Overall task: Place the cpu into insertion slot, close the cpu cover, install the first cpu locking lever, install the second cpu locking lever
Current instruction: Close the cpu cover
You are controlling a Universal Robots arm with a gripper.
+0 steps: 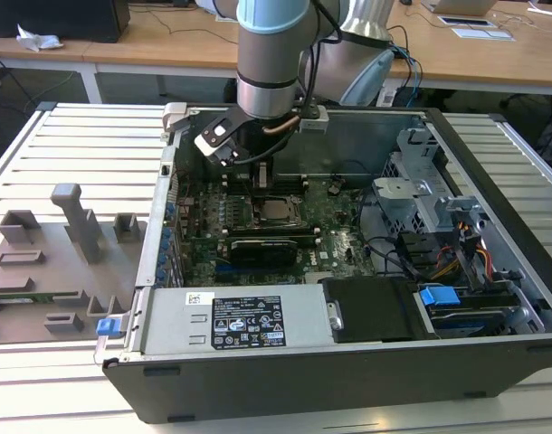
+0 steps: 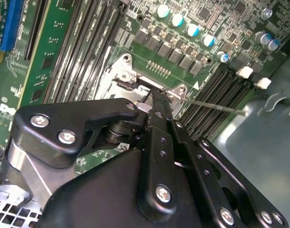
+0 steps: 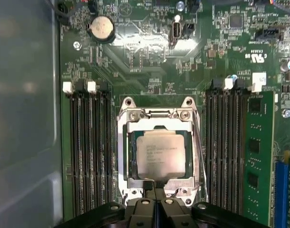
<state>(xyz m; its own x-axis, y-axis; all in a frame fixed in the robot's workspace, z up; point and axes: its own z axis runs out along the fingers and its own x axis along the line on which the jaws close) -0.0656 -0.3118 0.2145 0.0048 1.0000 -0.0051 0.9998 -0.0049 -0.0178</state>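
in the exterior view, you find the gripper [image 1: 261,181] mid-frame, with the cpu [image 1: 276,211] just below it in the picture. in the second wrist view, the jaws are pressed together, holding nothing. in the first wrist view, the cover [image 3: 159,115] lies flat around the cpu, and the gripper's tip sits at the cover's edge.

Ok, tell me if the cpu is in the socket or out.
In: the first wrist view shows the cpu seated flat on the motherboard, with the cpu cover framing it.
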